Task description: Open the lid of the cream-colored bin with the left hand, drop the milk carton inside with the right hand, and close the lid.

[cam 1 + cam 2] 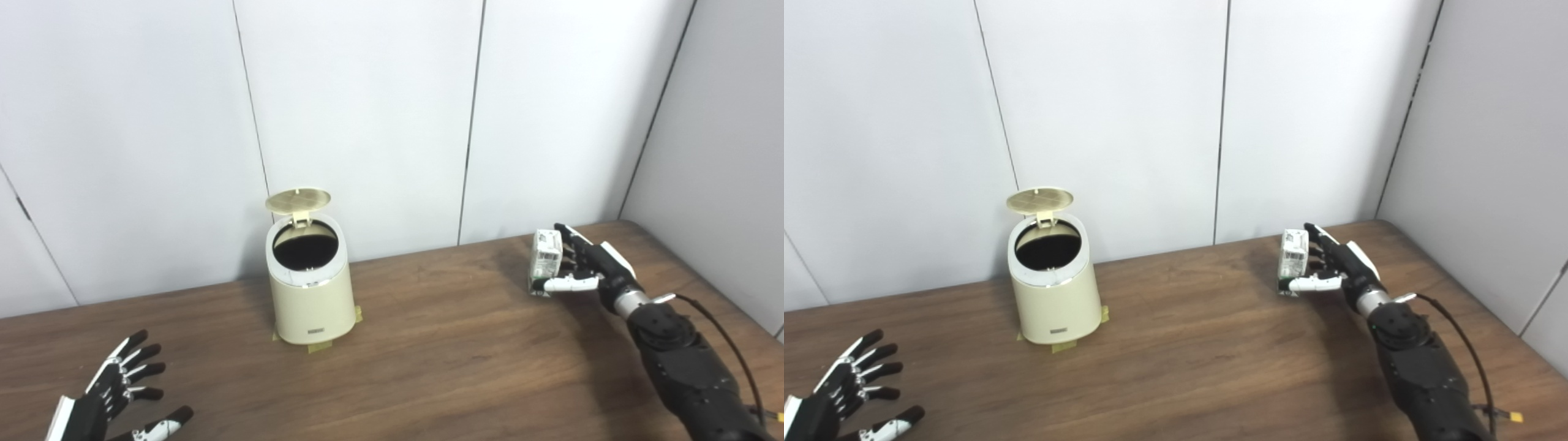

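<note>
From the left eye, my right hand (585,264) is closing around the milk carton (545,263), thumb across its lower front and fingers behind it, as it stands upright at the far right of the table (441,355). My left hand (119,392) sits low at the near left with fingers spread wide, gripping nothing. The bin (309,288) stands well apart from both hands, lid (298,200) tipped up at the back, its dark mouth showing, tape (320,347) at its base. Nothing lies between the carton and the bin

From the right eye, the white carton (1293,262) shows small print and a green band at its bottom, within my still-open right hand (1335,266); the cream bin (1053,288) stays open-topped, my left hand (851,392) splayed near the corner
</note>
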Controlling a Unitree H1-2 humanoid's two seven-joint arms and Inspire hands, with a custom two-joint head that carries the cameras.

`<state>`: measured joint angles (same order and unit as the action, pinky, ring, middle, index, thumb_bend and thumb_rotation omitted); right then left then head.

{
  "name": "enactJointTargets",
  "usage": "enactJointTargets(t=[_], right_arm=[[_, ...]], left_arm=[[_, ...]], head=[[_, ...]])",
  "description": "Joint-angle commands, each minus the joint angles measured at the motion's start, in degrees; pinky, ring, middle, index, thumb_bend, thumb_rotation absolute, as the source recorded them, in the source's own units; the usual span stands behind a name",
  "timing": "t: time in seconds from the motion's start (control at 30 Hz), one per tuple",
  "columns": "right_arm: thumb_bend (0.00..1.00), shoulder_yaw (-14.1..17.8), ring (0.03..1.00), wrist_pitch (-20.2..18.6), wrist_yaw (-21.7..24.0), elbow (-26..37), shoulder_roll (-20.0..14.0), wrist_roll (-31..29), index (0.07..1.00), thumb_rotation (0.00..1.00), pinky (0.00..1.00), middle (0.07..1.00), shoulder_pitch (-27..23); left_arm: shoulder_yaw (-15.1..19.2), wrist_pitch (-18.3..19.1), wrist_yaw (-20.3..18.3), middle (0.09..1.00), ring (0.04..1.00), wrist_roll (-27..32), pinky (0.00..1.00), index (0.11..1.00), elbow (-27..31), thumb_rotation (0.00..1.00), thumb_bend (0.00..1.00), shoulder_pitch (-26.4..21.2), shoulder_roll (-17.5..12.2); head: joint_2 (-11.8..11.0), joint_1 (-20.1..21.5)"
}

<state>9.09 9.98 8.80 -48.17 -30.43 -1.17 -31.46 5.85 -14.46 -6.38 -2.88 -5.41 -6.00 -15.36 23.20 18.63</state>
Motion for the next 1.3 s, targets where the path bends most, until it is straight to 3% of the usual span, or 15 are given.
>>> enactJointTargets(t=[0.0,0.27,0.3,0.37,0.4,0.43,0.5,0.6,0.87,1.03,1.27], right_arm=[[0.77,0.8,0.878,2.7,-0.7,1.0,-1.1,-1.2,0.901,0.00,0.84,0.923,-3.5],[0.79,0.1,0.866,2.1,-0.4,1.1,-0.9,-1.0,0.910,0.02,0.84,0.896,-3.6],[0.80,0.4,0.830,2.4,-0.8,0.9,-0.8,-1.2,0.886,0.02,0.81,0.859,-3.6],[0.76,1.1,0.682,4.8,-3.1,-1.1,-0.5,-1.0,0.757,0.00,0.65,0.725,-4.2],[0.65,1.3,0.587,6.6,-4.3,-2.6,-0.4,-0.9,0.640,0.00,0.55,0.596,-4.5],[0.59,1.3,0.505,8.8,-5.4,-4.2,-0.5,-0.4,0.571,0.00,0.46,0.530,-5.0],[0.53,0.7,0.427,11.4,-7.9,-5.4,-0.8,1.1,0.512,0.00,0.37,0.489,-5.3],[0.52,0.1,0.411,13.2,-9.6,-5.9,-1.3,2.4,0.504,0.00,0.37,0.479,-5.5],[0.52,-0.1,0.409,11.5,-9.4,-4.0,-2.6,3.2,0.503,0.00,0.38,0.473,-5.2],[0.52,-0.5,0.408,13.4,-10.1,-4.0,-3.4,4.2,0.509,0.00,0.36,0.470,-4.9],[0.52,-0.8,0.413,9.1,-13.0,5.7,-0.6,6.6,0.507,0.00,0.38,0.478,-2.3]], left_arm=[[0.1,-1.8,0.4,0.852,0.784,0.5,0.63,0.926,2.1,0.00,0.71,-1.3,-0.6],[0.2,-0.8,0.2,0.860,0.796,0.5,0.65,0.930,2.9,0.00,0.71,-1.0,-0.6],[0.2,-0.6,0.3,0.862,0.799,0.3,0.66,0.930,3.1,0.00,0.71,-0.9,-0.6],[0.2,-0.4,0.4,0.861,0.798,0.1,0.66,0.930,3.4,0.00,0.71,-0.8,-0.6],[0.2,-0.5,0.3,0.862,0.798,0.3,0.66,0.930,3.5,0.00,0.71,-0.8,-0.6],[0.2,-0.5,0.2,0.865,0.798,0.6,0.66,0.932,3.6,0.00,0.70,-0.7,-0.6],[0.2,-0.4,0.0,0.866,0.797,0.8,0.66,0.934,3.7,0.00,0.69,-0.7,-0.7],[0.3,-0.2,0.1,0.867,0.794,0.6,0.65,0.936,3.9,0.00,0.69,-0.6,-0.7],[0.2,0.1,0.1,0.864,0.792,-0.1,0.66,0.933,4.2,0.00,0.68,-0.5,-1.0],[0.1,-0.7,-0.1,0.867,0.796,0.1,0.66,0.932,3.6,0.00,0.67,-0.6,-1.0],[-0.1,-1.4,-0.3,0.861,0.786,0.3,0.64,0.928,2.9,0.00,0.65,-0.8,-1.1]], head=[[0.4,0.0],[0.7,0.0],[0.8,0.0],[0.9,-0.1],[1.0,-0.2],[1.1,-0.1],[1.2,-0.1],[1.3,0.0],[1.7,0.4],[1.8,0.3],[1.8,-0.3]])
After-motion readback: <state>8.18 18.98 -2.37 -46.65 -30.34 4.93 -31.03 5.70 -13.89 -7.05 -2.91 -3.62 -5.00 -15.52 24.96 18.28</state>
